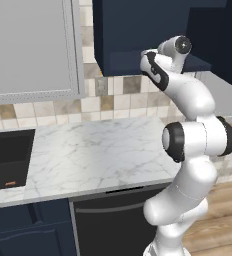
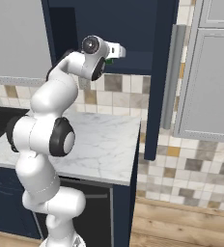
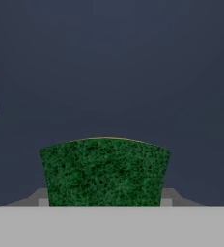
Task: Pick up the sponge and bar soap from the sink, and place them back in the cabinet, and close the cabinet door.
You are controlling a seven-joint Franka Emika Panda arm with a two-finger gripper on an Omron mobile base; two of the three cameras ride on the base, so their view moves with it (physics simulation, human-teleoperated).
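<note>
My gripper [image 3: 104,195] is shut on the sponge [image 3: 104,171], whose green face covers the fingers in the hand view. Behind it is the navy inside of the cabinet [image 3: 114,67]. In the right base view the hand [image 2: 115,50] reaches up into the cabinet [image 2: 128,29], with a bit of green sponge [image 2: 109,61] under it. The cabinet door [image 2: 158,72] stands open, its silver bar handle [image 2: 174,72] facing right. The bar soap [image 1: 9,183], a small orange piece, lies in the black sink [image 1: 8,152] at the far left.
A marble counter [image 1: 98,155] runs below the cabinet, with a dark dishwasher front [image 1: 113,220] under it. Light grey wall cabinets hang to the left [image 1: 33,45] and to the right of the open door [image 2: 210,72]. Tiled wall lies behind.
</note>
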